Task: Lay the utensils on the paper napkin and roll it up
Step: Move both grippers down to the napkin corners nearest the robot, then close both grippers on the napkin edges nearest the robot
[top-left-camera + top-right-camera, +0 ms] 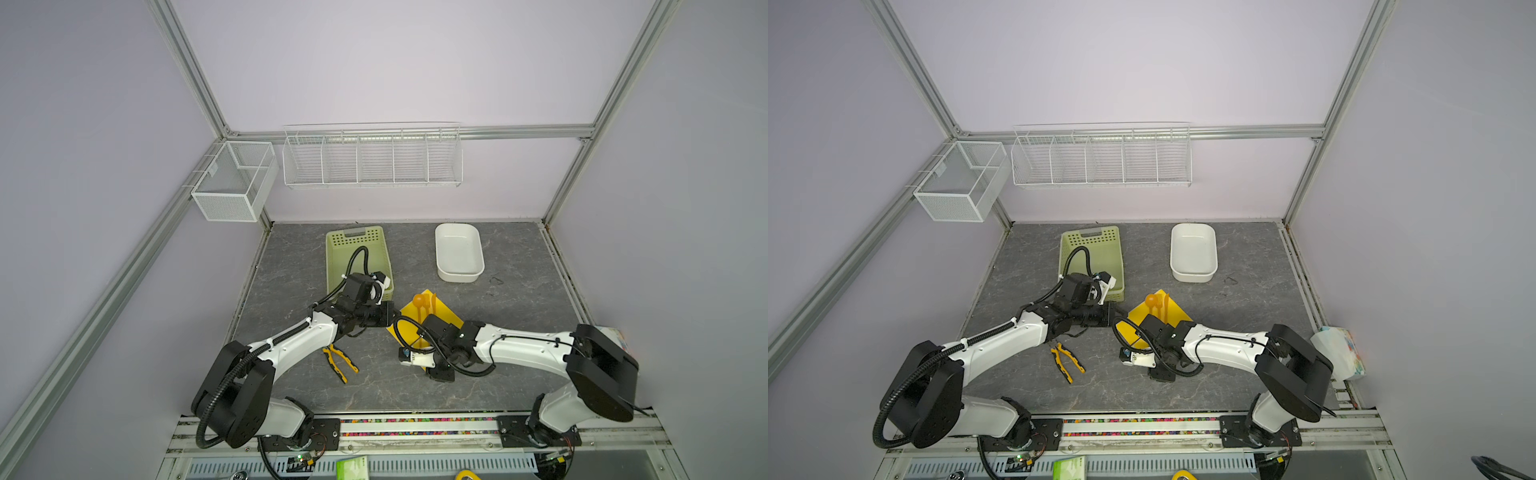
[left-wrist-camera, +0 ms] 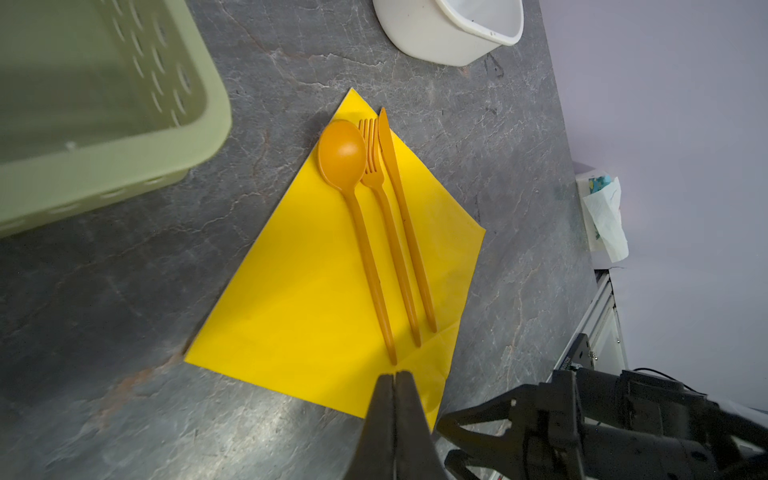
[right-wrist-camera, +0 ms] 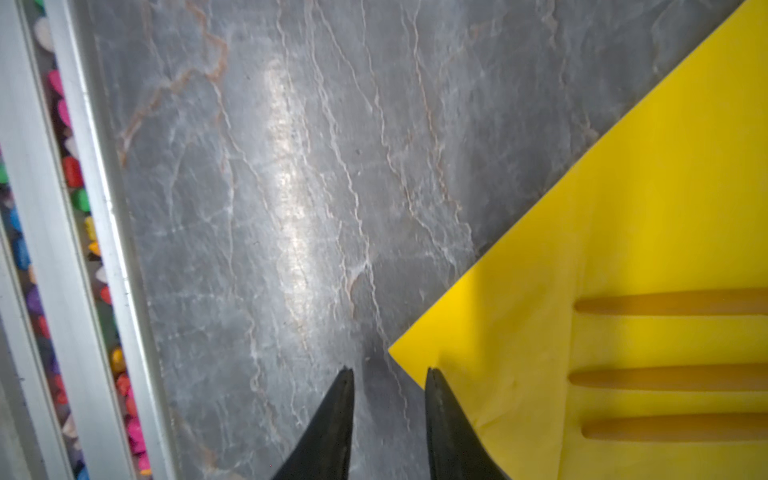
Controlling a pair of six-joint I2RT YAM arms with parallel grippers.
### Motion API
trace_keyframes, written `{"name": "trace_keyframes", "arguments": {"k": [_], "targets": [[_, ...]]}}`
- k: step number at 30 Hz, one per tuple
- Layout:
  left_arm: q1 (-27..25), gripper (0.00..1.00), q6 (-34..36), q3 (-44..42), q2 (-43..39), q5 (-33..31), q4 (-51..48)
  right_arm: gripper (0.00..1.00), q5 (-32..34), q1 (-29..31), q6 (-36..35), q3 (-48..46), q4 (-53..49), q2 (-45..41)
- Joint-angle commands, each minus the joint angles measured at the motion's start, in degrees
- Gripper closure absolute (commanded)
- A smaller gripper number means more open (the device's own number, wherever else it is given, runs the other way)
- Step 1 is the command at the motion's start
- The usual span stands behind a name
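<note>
Step in hand: the laying-out looks done to me, and the roll is not yet begun.
Utensils: the spoon [image 2: 362,232], fork [image 2: 392,249] and knife [image 2: 408,220] lie flat and side by side on the paper napkin [image 2: 311,291]. Their handle ends point toward its front corner.
Napkin: it lies flat and turned as a diamond near the middle of the table [image 3: 291,166], one corner toward the back edge.
Left gripper [image 2: 395,376]: its fingers [image 2: 384,399] are pressed together on nothing, raised near the napkin's left corner. They do not touch the paper.
Right gripper [image 3: 389,372]: its fingers [image 3: 440,407] are spread and empty at the napkin's front corner, one tip over paper and the other over bare table.
Next move: I'd judge it calls for pinching that thin corner cleanly off the table. The paper then folds over the handles while the utensils are kept from sliding.
Nearby: the green basket [image 2: 199,104], white tub [image 2: 436,45] and pliers [image 1: 340,363] stand clear of the napkin.
</note>
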Motion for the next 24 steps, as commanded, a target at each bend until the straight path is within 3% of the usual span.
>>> {"name": "trace_keyframes", "arguments": {"k": [1,18,24], "targets": [[-0.1,1.00,0.4,0.1,-0.7,-1.7,-0.6,0.66,0.0,0.3,-1.7,2.6,0.4,1.6],[-0.1,1.00,1.6,1.1,-1.1,-2.4,-2.4,0.69,0.1,0.2,-2.0,3.2,-1.8,6.0],[-0.1,1.00,1.7,1.5,-1.0,-2.7,-2.8,0.81,0.3,0.2,-2.4,3.5,-2.1,6.4]]}}
